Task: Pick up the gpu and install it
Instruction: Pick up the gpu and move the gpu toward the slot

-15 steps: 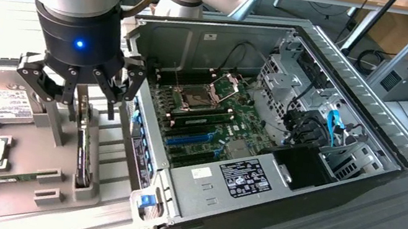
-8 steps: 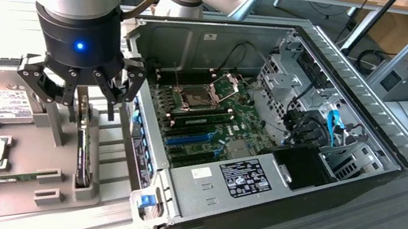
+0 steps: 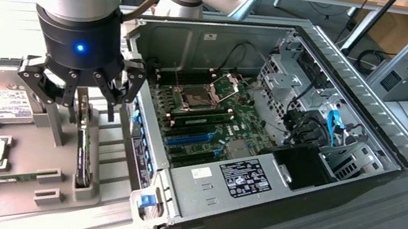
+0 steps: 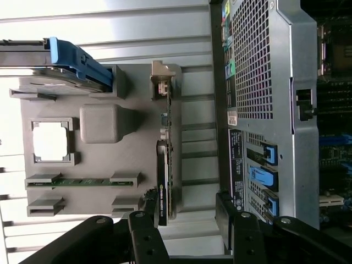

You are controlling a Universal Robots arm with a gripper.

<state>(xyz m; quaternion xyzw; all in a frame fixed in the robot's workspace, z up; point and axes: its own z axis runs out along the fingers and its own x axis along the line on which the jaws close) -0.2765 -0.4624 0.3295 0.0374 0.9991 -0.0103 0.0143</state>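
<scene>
A black robot gripper (image 3: pixel 78 105), jaws spread wide and holding nothing, hovers at centre left of the exterior view. Just below it is the gpu (image 3: pixel 83 155), a green circuit card with a black fan shroud. The card stands on edge in a grey plastic fixture tray (image 3: pixel 38 148), beside an open metal computer case (image 3: pixel 167 39).

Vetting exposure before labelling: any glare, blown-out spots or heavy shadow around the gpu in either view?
Wrist view: table slats wash out to near white, the square chip in the grey holder is blown out, the gpu is readable. Exterior view: even light on gpu and computer case, no glare, no strong shadow under the gripper.
</scene>
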